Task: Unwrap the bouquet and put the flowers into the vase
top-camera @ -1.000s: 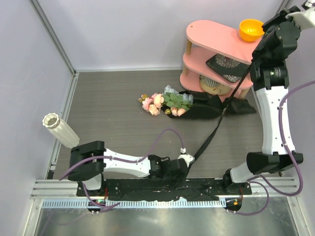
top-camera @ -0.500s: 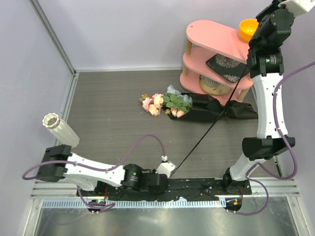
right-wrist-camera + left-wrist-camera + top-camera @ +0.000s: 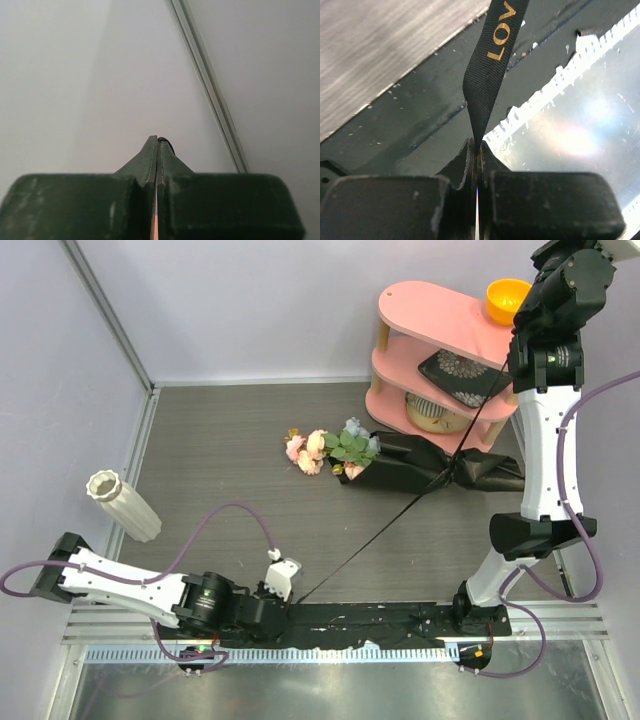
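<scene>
The bouquet [image 3: 400, 462] lies on the table in front of the pink shelf, its pink, peach and pale-blue flowers [image 3: 328, 451] poking left out of crinkly black paper [image 3: 480, 470]. A black ribbon [image 3: 370, 538] with gold letters runs taut from the wrap both ways. My left gripper [image 3: 477, 149] is low at the near edge and shut on one ribbon end [image 3: 495, 45]. My right gripper [image 3: 157, 141] is raised high by the shelf and shut, with a black sliver of ribbon at its tip. The cream ribbed vase [image 3: 122, 505] stands at the far left.
A pink three-tier shelf [image 3: 425, 315] at the back right carries an orange bowl [image 3: 508, 300] and a black floral plate [image 3: 460, 375], with a ribbed white cup [image 3: 430, 412] beneath. A black base plate [image 3: 400, 620] and metal rail run along the near edge.
My left arm has swung back and to the left along the near edge, drawing the ribbon out longer. The right arm rose a little, and the bouquet shifted slightly.
</scene>
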Robot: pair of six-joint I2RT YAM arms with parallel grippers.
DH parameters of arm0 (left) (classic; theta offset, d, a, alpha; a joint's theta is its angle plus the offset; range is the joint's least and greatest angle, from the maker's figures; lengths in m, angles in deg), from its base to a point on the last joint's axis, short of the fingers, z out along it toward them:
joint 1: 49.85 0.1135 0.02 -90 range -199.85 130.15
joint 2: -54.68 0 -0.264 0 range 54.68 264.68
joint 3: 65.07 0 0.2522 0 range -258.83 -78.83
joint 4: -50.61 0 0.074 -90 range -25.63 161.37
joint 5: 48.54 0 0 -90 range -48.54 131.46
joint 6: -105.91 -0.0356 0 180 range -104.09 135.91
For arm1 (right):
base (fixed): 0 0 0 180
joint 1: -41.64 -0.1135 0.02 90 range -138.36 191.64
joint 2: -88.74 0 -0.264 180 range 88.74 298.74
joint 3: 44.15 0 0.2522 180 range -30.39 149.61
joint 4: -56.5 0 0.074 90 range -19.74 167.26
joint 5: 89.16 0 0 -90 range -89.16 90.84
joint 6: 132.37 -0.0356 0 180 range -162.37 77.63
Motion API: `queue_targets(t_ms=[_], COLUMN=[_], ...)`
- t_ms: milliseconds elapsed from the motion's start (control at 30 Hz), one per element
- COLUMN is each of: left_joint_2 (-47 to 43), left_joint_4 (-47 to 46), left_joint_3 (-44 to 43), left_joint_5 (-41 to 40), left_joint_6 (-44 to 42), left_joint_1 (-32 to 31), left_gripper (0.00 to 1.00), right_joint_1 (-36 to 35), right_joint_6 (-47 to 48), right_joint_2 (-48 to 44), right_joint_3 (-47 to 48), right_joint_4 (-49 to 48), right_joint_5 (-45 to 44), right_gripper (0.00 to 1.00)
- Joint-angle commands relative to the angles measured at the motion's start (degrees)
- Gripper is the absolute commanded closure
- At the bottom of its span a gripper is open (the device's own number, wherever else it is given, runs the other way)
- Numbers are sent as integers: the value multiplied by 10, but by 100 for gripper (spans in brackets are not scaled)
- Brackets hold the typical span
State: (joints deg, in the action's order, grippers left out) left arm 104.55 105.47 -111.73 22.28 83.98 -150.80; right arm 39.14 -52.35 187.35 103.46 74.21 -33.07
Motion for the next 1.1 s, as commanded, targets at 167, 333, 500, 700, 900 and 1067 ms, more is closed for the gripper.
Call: queue_targets(t_ms=[167,333,500,700,900,1067], left_joint_2=[-90,-19,170,206,146,85], left_joint_4=[-22,-154,-174,-169,-116,-77], left_joint_3=[-58,-117,-266,-372,-426,-462], left_joint_5=[-130,96,212,175,133,213], left_joint_6=[-55,-194,-272,-311,-344,-357], left_joint_1=[59,304,344,365,368,368], left_gripper=[97,100,100,100,100,100], right_joint_1=[-21,-58,-114,-259,-370,-428], right_joint_6=[-57,-87,-151,-279,-338,-354], right_joint_2=[-132,-199,-196,-265,-300,-315], right_joint_3=[-157,-227,-222,-408,-462,-480], right_joint_4=[12,105,276,226,194,176], right_joint_5=[56,132,230,398,390,344], right_gripper=[99,99,99,99,99,99])
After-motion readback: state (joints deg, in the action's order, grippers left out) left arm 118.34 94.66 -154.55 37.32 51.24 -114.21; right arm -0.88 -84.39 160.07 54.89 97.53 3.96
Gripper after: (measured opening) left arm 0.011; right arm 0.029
